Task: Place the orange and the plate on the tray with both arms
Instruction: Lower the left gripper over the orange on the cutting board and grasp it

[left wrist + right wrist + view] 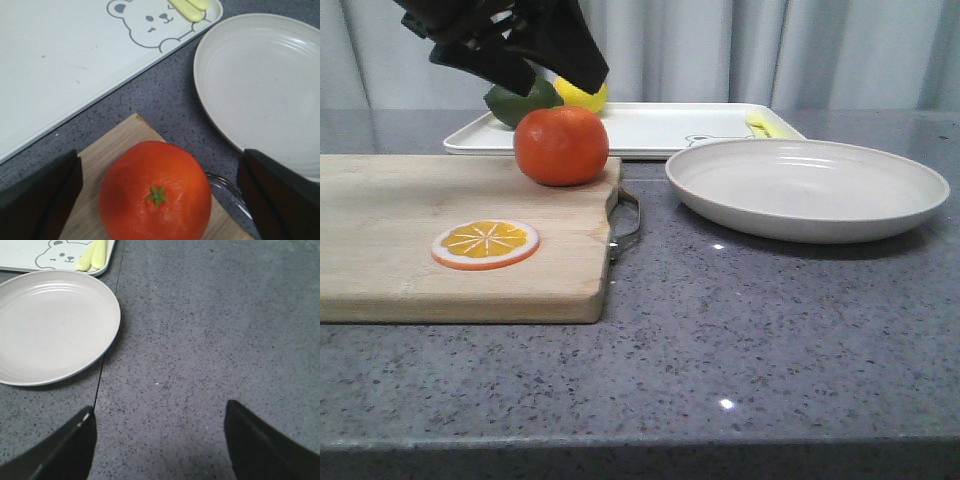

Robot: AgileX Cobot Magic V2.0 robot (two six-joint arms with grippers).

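Observation:
The orange [561, 145] sits on the far right corner of the wooden cutting board [410, 250]; it also shows in the left wrist view [155, 192]. My left gripper [520, 60] hangs open just above it, its fingers [40, 197] wide on either side, not touching. The off-white plate [807, 187] lies on the counter to the right, also in both wrist views [260, 85] [50, 325]. The white tray [660, 128] with a bear drawing [150, 22] lies behind. My right gripper [157, 440] is open and empty over bare counter right of the plate.
An orange slice disc [485, 243] lies on the board. A yellow lemon [582, 95] and a green fruit [515, 102] sit at the tray's left end, and pale yellow strips [765, 125] at its right end. The board's metal handle [628, 222] points toward the plate.

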